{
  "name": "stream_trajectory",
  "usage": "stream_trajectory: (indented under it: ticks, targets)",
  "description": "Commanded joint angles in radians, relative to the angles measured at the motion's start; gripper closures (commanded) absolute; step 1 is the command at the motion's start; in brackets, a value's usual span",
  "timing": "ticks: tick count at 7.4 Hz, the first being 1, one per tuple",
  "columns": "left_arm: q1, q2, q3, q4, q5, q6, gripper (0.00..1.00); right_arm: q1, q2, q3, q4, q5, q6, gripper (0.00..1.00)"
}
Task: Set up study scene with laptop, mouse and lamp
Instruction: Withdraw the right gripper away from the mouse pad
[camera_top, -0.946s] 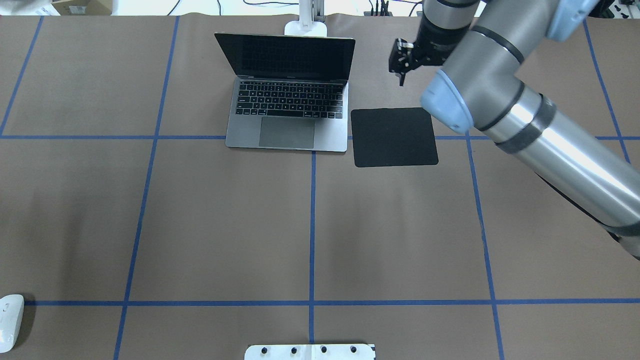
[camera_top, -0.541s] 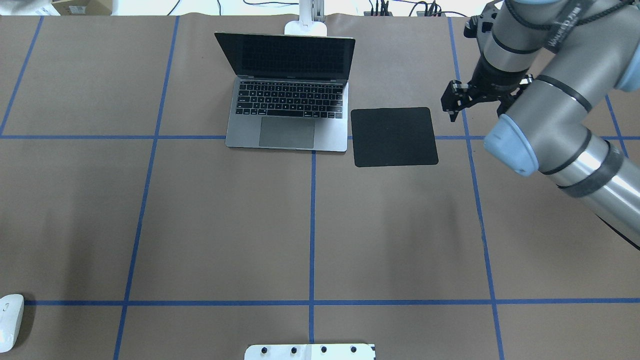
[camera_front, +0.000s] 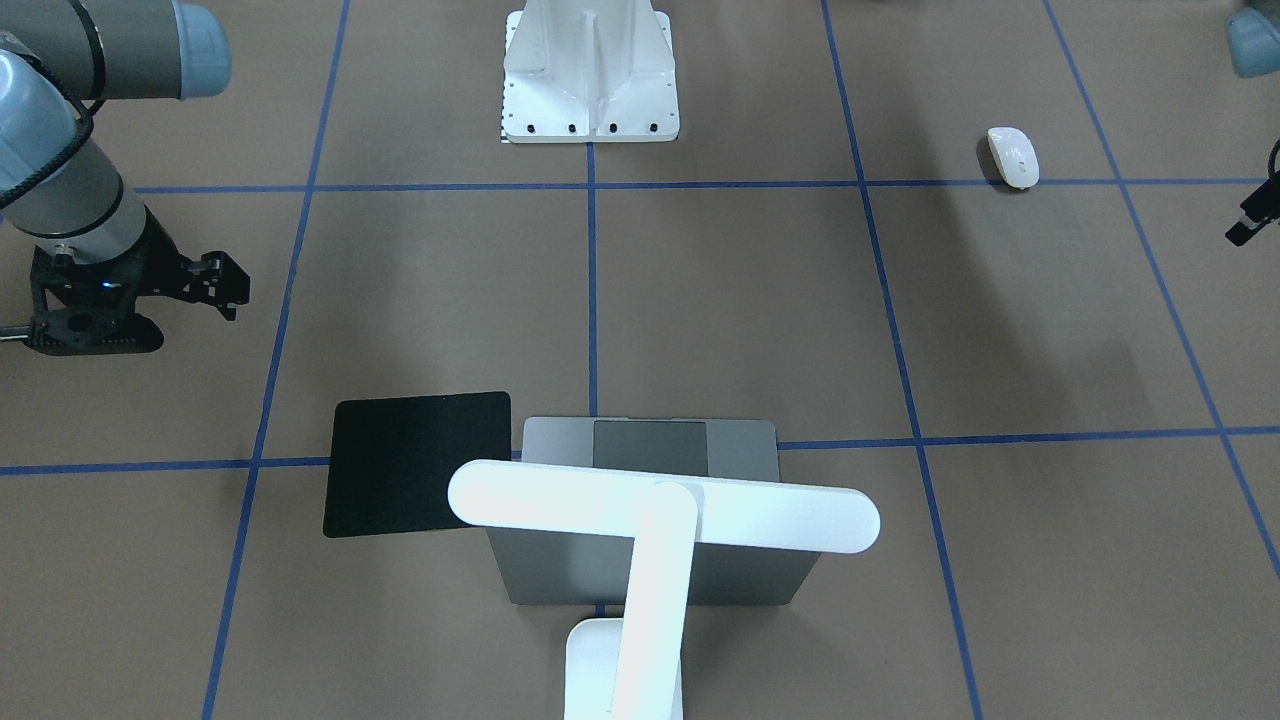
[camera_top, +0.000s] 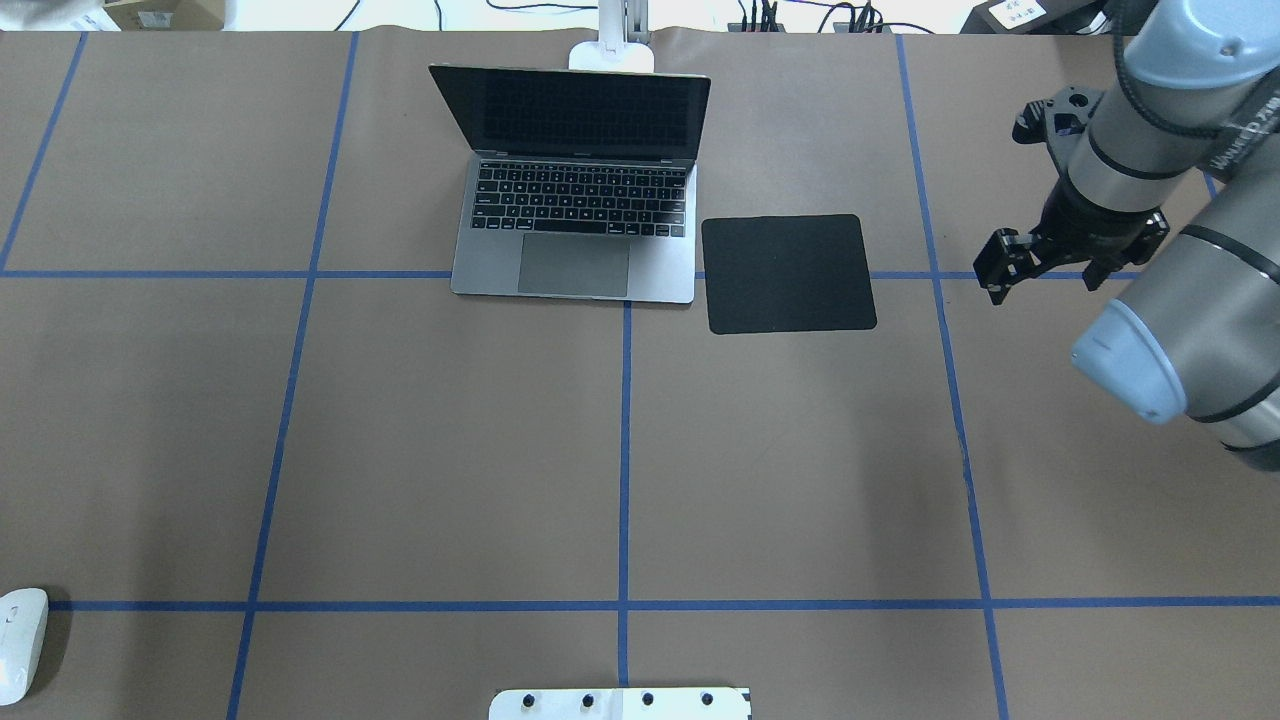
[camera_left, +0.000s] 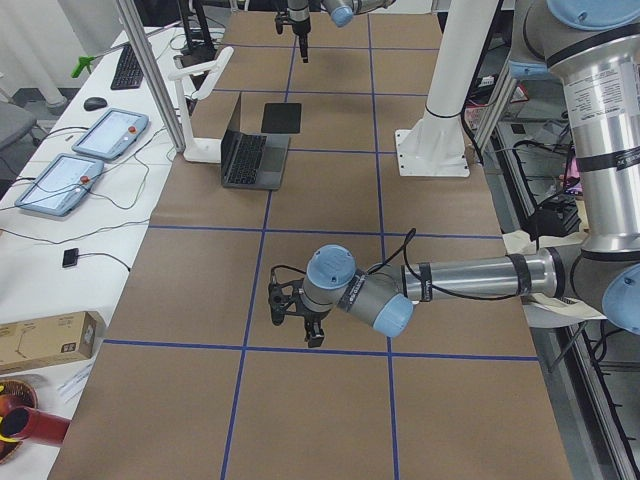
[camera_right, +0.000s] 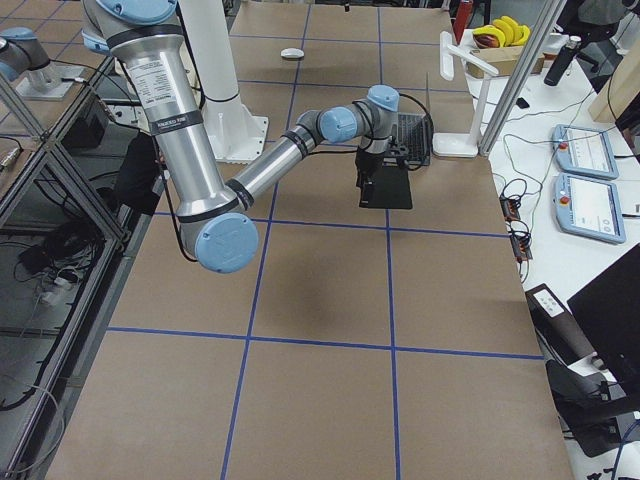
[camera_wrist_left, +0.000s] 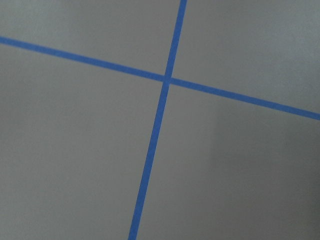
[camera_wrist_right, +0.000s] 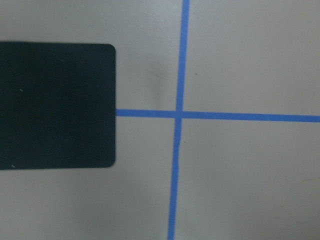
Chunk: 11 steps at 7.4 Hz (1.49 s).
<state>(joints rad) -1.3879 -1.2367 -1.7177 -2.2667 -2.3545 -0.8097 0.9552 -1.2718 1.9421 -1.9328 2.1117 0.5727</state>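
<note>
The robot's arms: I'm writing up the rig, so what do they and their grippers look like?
Both arms are silver-grey metal tubes with light blue caps at the joints and dark bands around the links. The right gripper is a black, open-framed two-finger unit on a black wrist mount, with a dark cable running along the arm. The left gripper looks black too; it is an open-framed two-finger unit like the right one.

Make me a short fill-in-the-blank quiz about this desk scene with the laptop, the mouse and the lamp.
1. The laptop sits with its lid ____.
2. The black pad lies bare, beside the laptop; the mouse is not on it but far off near the table's ____.
3. The right gripper holds ____.
4. The lamp head hangs over the ____.

Answers: open; edge; nothing; laptop
</note>
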Motion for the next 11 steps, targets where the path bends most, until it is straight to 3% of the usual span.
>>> stream_trajectory:
  ticks: [1,3,7,11]
  targets:
    - [0.07,0.077,-0.026,-0.112,0.0,-0.159,0.0,0.029,-0.128,0.09,0.0,0.001,-0.097,0.0]
    - [0.244,0.08,-0.06,-0.122,0.052,-0.203,0.0,0.054,-0.179,0.106,0.0,0.002,-0.186,0.0]
    - [0.421,0.082,-0.078,-0.123,0.086,-0.285,0.0,0.123,-0.242,0.103,0.0,0.017,-0.364,0.0]
    - [0.532,0.098,-0.089,-0.137,0.113,-0.292,0.0,0.128,-0.25,0.101,0.0,0.016,-0.381,0.0]
